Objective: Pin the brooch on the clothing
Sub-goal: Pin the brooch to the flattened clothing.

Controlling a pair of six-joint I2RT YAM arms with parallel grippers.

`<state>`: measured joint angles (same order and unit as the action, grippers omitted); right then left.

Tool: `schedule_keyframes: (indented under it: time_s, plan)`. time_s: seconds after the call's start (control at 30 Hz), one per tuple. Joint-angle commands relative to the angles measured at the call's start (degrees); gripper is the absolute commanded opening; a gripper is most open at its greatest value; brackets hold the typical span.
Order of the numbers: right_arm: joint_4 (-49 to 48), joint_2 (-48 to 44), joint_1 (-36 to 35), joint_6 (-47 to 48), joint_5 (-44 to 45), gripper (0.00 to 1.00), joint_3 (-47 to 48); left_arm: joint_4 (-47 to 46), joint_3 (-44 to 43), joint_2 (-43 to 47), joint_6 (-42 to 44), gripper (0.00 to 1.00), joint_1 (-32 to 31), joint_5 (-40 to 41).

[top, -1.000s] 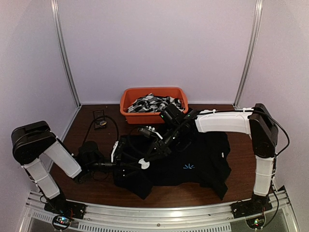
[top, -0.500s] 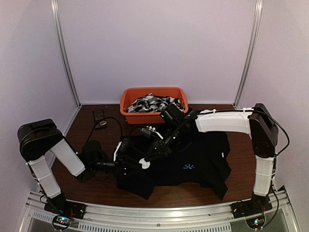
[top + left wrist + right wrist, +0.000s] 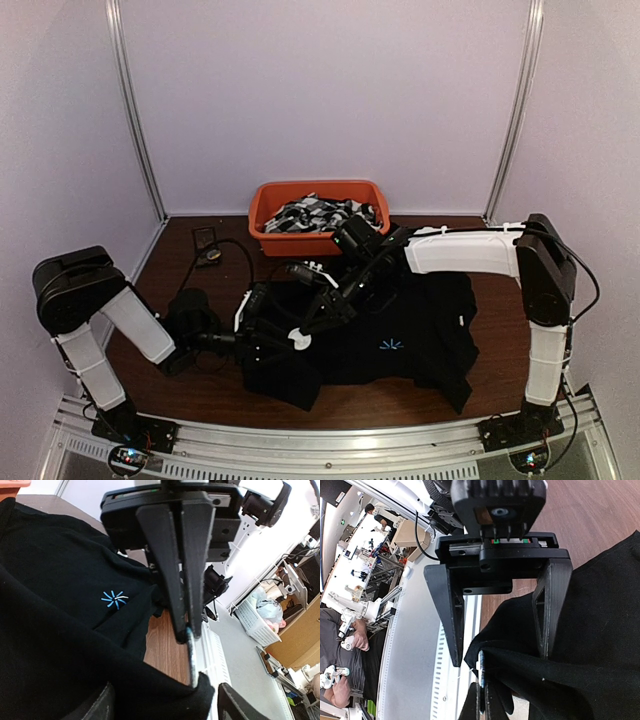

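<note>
From above, we see the large plain black shirt [image 3: 420,320] spread on the brown wooden bench [image 3: 200,390]. Its small light-blue starburst mark [image 3: 391,345] faces up. Behind it sits an orange plastic tub [image 3: 262,205] of black-and-white patterned fabrics [image 3: 320,213]. Both arms meet over the shirt's edge on the left of that view.

Through the left wrist camera, the left gripper [image 3: 165,707] stands released, fingers wide apart with a fold of shirt between them. The right gripper [image 3: 186,625] is clenched on a thin silvery brooch pin [image 3: 190,655], whose lower end meets that fold.

The right wrist camera agrees: its own fingers are pressed together, and the left gripper's fingers straddle the shirt's edge.
</note>
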<state>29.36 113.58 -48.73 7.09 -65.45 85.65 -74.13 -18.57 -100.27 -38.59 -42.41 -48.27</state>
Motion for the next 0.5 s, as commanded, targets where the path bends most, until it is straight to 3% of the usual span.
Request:
schedule_keyframes:
  time_s: [0.0,0.47]
  plan:
    - [0.52,-0.55,0.04,0.73,-1.47,0.0,-0.13,-22.57,-1.62,1.92,-0.06,0.72,0.4,-1.84]
    - [0.88,-0.56,-0.16,0.86,-1.22,0.0,-0.09,-22.6,-4.05,-0.82,-0.41,0.62,0.4,-2.82]
